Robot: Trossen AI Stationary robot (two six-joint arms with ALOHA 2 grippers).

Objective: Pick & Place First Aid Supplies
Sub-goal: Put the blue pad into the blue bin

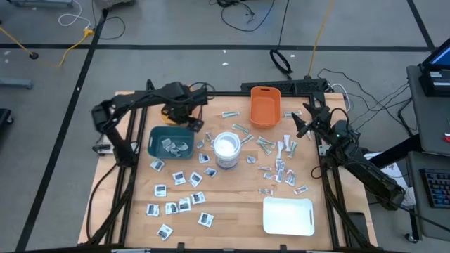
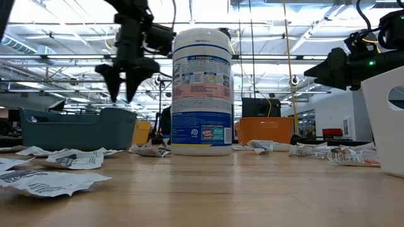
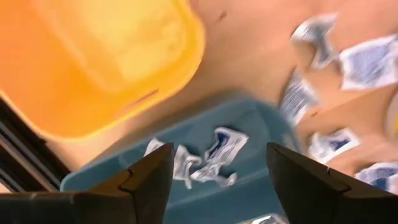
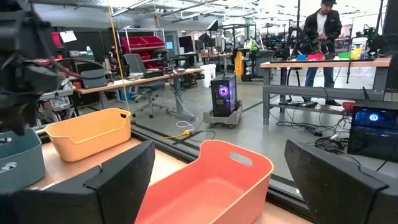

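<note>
Left claw [image 1: 191,125] open over teal bin [image 1: 156,138] holding packets [image 1: 172,146], right claw [image 1: 301,121] open, idle

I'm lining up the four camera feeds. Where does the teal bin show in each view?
High: teal bin, left of centre, packets inside, left gripper at its far corner.
Low: left side, under that gripper.
Left wrist: bottom centre, between open fingers.
Right wrist: far left edge.
Shared landmark: yellow bin adjoining it.

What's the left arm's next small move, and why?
Probably swing toward the loose packets on the table for another pick. The left gripper is open and empty above the teal bin, where several packets already lie, and many more remain scattered. The right gripper waits open near the orange bin.
</note>
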